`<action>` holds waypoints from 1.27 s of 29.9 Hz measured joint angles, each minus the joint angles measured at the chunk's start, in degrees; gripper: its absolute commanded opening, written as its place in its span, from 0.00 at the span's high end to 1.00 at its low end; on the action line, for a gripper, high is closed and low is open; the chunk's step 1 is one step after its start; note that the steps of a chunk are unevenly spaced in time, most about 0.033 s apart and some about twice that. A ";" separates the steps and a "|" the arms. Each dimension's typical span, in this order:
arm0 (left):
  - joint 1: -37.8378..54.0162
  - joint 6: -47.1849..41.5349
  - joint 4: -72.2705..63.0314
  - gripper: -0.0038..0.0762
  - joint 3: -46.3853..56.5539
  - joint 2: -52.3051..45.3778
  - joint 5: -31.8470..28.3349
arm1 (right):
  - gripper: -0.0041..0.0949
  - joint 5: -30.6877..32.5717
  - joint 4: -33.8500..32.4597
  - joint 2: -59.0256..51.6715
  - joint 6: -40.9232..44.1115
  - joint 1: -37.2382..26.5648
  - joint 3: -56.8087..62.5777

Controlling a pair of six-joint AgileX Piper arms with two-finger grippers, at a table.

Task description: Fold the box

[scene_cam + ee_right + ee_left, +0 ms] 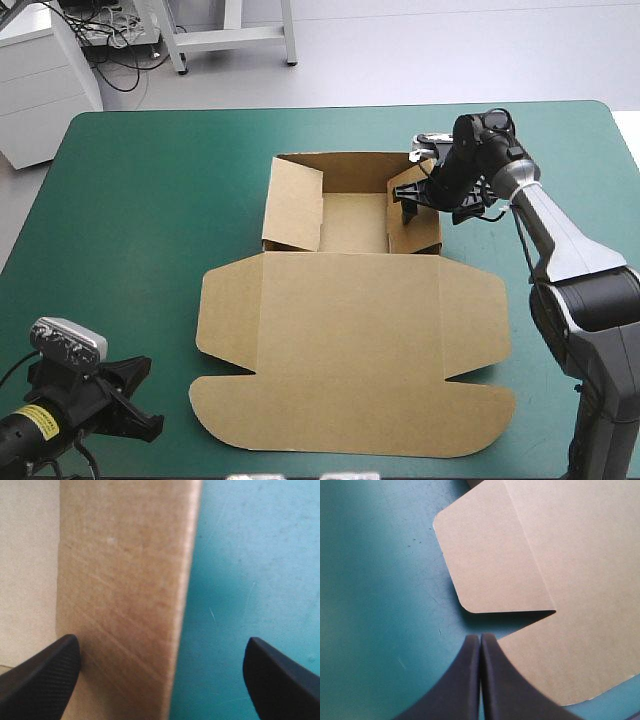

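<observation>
The brown box [350, 340] lies mid-table, its lid sheet flat toward the front and a shallow tray [350, 222] with raised walls at the far end. My right gripper [410, 196] is open and straddles the tray's right wall [125, 590], one black finger inside the tray and one outside over the teal-green cover. The left wall flap [293, 205] leans inward. My left gripper [135, 398] rests shut near the table's front-left corner, pointing at the notch between the lid's side flap [490, 555] and front flap [580, 665] without touching the board.
The teal-green cover [140, 220] stretches wide to the left of the box. Its far edge [300, 108] runs just beyond the tray. The right arm [560, 240] reaches in along the table's right side.
</observation>
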 measured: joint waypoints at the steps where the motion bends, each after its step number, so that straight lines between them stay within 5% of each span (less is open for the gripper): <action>1: 0.00 0.00 0.00 0.99 0.94 -0.85 -0.27 | 0.31 0.00 -0.01 0.29 -0.08 0.20 0.00; 7: 0.00 0.00 0.00 0.99 3.45 -3.07 -0.84 | 0.99 -0.19 0.27 2.58 -0.15 0.59 0.00; 20: 0.02 0.00 0.06 0.99 3.78 -3.07 -3.35 | 0.98 0.05 -3.73 -4.29 -6.31 -2.81 -3.05; 28: 0.02 0.00 0.16 0.99 3.85 -3.07 -3.53 | 0.98 0.60 -14.19 -13.56 -7.85 -19.18 -4.85; 38: 0.02 0.00 -0.24 0.99 3.85 -3.07 -3.58 | 0.98 0.59 -11.98 -9.23 -8.32 -39.03 -4.91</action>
